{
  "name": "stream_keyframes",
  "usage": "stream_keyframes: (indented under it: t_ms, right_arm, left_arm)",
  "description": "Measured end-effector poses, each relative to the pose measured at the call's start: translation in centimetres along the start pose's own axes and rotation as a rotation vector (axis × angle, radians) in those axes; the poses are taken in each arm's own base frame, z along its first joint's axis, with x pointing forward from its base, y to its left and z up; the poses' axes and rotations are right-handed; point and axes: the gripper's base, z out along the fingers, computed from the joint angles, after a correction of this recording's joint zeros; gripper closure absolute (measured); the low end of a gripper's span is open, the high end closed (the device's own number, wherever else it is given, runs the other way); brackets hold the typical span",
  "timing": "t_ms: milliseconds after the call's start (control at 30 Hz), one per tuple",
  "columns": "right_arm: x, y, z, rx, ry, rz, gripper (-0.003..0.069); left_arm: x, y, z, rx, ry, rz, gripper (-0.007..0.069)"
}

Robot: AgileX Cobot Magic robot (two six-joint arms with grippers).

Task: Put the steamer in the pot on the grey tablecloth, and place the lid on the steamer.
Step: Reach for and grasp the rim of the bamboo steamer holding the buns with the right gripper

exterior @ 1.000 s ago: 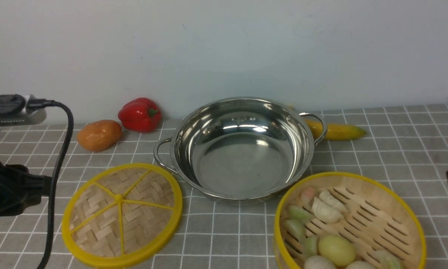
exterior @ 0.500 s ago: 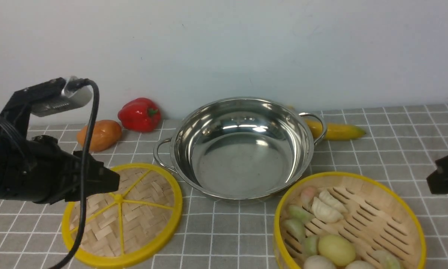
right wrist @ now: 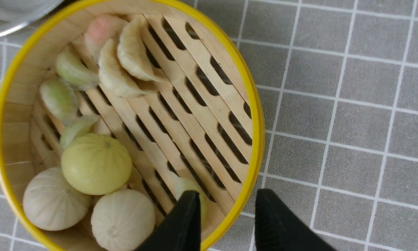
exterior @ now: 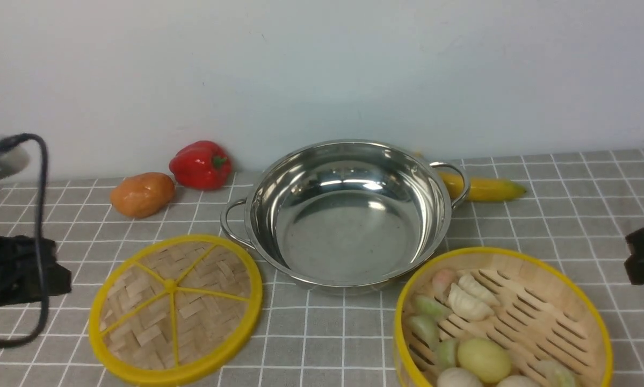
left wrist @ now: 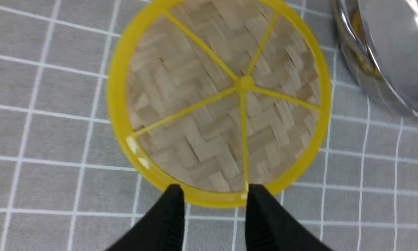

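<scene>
Both grippers narrowly parted and empty above the grey tablecloth (exterior: 569,188).
The lid (left wrist: 219,104) lies just ahead of the left gripper (left wrist: 212,195); the steamer (right wrist: 195,104) rim lines up between the fingers of the right gripper (right wrist: 228,202); the pot (exterior: 348,226) stands beyond both.

Front cam is sitting on the robot side between the arms, looking forward and slightly down over the bench (exterior: 569,183) to the wall (exterior: 322,64). It's giving the widest, farthest view.

Left wrist cam is looking almost straight down past the left end effector (left wrist: 214,190), close in. The lid (left wrist: 202,115) is just ahead of the tips, with the pot (left wrist: 386,45) wall beyond, off to one side.

Right wrist cam is doing the same past the right end effector (right wrist: 228,193), with the steamer (right wrist: 209,115) rim showing between the tips.

Front is covering what both wrist cams are seeing. The wrist cams are overlapping only on the pot rim.
</scene>
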Motion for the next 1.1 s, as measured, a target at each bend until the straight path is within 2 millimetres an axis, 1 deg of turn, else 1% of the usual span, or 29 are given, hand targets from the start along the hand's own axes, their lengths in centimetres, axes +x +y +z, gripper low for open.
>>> stream_keyframes:
  t_ms: [33, 67, 100, 133, 167, 233, 300, 333, 400, 533, 600, 733, 867, 933, 967, 1033, 1100]
  right_arm:
    - [-0.2, -0.1, 0.4, 0.002, 0.012, 0.002, 0.0419]
    - [-0.3, -0.1, 0.9, 0.003, 0.019, 0.005, 0.0419]
    - [-0.4, -0.1, 1.0, 0.004, 0.021, 0.006, 0.0419]
    - [-0.5, -0.2, 1.4, 0.005, 0.027, 0.007, 0.0419]
    - [-0.7, -0.3, 1.9, 0.007, 0.034, 0.010, 0.0419]
    - [-1.0, -0.4, 2.7, 0.010, 0.052, 0.015, 0.0419]
    - [-1.0, -0.4, 3.0, 0.011, 0.062, 0.017, 0.0419]
    - [-1.1, -0.5, 3.5, 0.013, 0.078, 0.019, 0.0419]
    - [-1.2, -0.6, 4.3, 0.016, 0.104, 0.024, 0.0419]
    - [-1.4, -0.8, 5.3, 0.019, 0.126, 0.029, 0.0419]
    - [-1.7, -0.9, 6.4, 0.023, 0.139, 0.029, 0.0419]
    - [-1.9, -1.2, 7.9, 0.028, 0.169, 0.033, 0.0419]
    - [-2.0, -1.5, 9.9, 0.034, 0.208, 0.026, 0.0419]
    - [-2.1, -1.6, 10.4, 0.035, 0.217, 0.025, 0.0419]
    - [-2.1, -1.7, 11.2, 0.039, 0.227, 0.026, 0.0419]
    - [-2.1, -1.8, 11.7, 0.041, 0.234, 0.027, 0.0419]
    - [-2.2, -2.1, 12.9, 0.047, 0.242, 0.031, 0.0419]
  left_arm:
    - [0.1, -0.7, 0.3, -0.006, 0.032, 0.059, 0.0382]
    - [0.3, -1.9, 0.8, -0.007, 0.067, 0.135, 0.0382]
    - [0.3, -2.1, 0.9, -0.016, 0.076, 0.151, 0.0382]
    - [0.5, -2.8, 1.1, -0.024, 0.098, 0.200, 0.0382]
    - [0.8, -4.0, 1.6, -0.049, 0.136, 0.286, 0.0382]
    - [1.2, -5.6, 2.1, -0.094, 0.177, 0.388, 0.0382]
    - [1.4, -6.0, 2.2, -0.120, 0.189, 0.422, 0.0382]
    - [1.5, -6.5, 2.4, -0.163, 0.201, 0.465, 0.0382]
    - [1.6, -6.7, 2.4, -0.233, 0.204, 0.489, 0.0382]
    - [1.4, -6.5, 2.3, -0.285, 0.195, 0.483, 0.0382]
    - [1.3, -6.4, 2.3, -0.312, 0.189, 0.475, 0.0382]
    - [1.2, -6.4, 2.3, -0.312, 0.166, 0.472, 0.0382]
    - [0.9, -6.6, 2.4, -0.300, 0.138, 0.465, 0.0382]
    - [0.9, -6.6, 2.4, -0.298, 0.136, 0.464, 0.0382]
    - [0.9, -6.6, 2.4, -0.297, 0.135, 0.461, 0.0382]
    - [0.9, -6.6, 2.4, -0.297, 0.135, 0.460, 0.0382]
    - [0.9, -6.6, 2.4, -0.296, 0.135, 0.459, 0.0382]
